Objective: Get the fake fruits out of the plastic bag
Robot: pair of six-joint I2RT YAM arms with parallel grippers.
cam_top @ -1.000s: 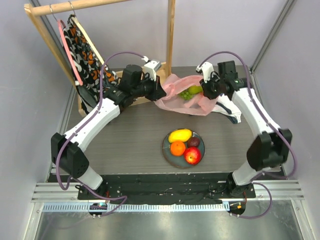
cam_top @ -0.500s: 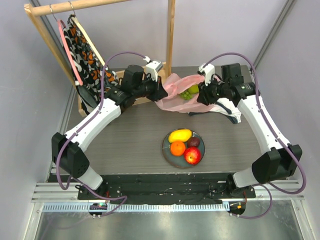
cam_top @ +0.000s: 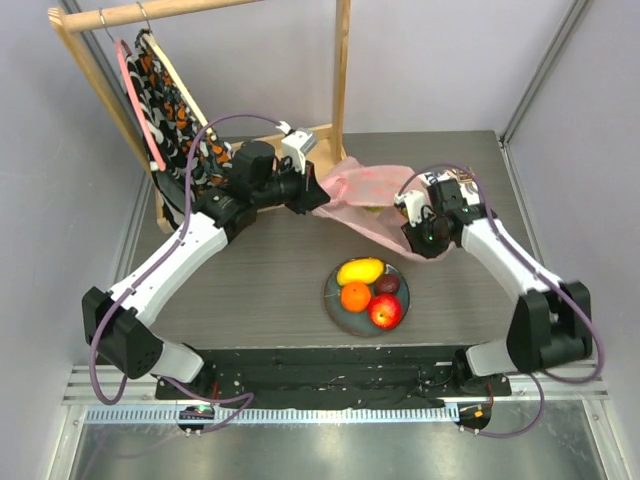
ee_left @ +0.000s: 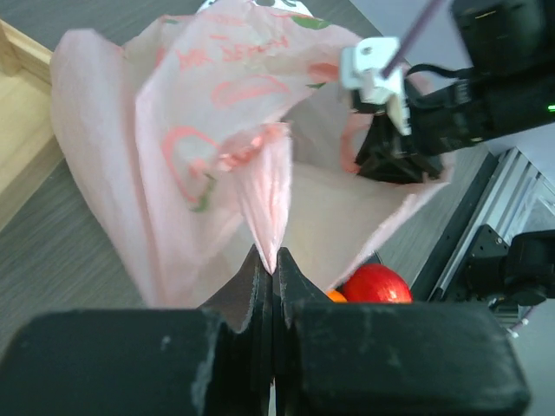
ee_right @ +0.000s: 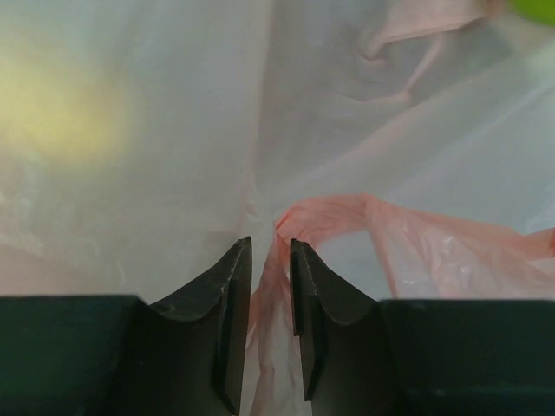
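The pink plastic bag (cam_top: 365,188) is held above the table by my left gripper. My left gripper (cam_top: 307,197) is shut on a fold of its left edge, seen pinched in the left wrist view (ee_left: 273,264). My right gripper (cam_top: 411,234) is part open around a twisted strip of the bag's near right edge (ee_right: 270,251). A green patch (ee_right: 538,7) and a yellow-green blur (ee_right: 61,104) show through the plastic; in the top view the bag hides its contents. A mango (cam_top: 360,270), an orange (cam_top: 355,296), a dark purple fruit (cam_top: 387,284) and a red apple (cam_top: 385,311) lie on the plate (cam_top: 332,303).
A wooden rack (cam_top: 342,70) with a hanging patterned cloth (cam_top: 170,115) stands at the back left, its base frame (cam_top: 322,133) just behind the bag. The plate sits near the table's front, below the bag. The right arm's wrist (ee_left: 408,143) shows beyond the bag in the left wrist view.
My right gripper swung from behind the bag down to its near right edge. The bag is now pulled wider, covering the green fruits. The left gripper shifted slightly toward the table's front.
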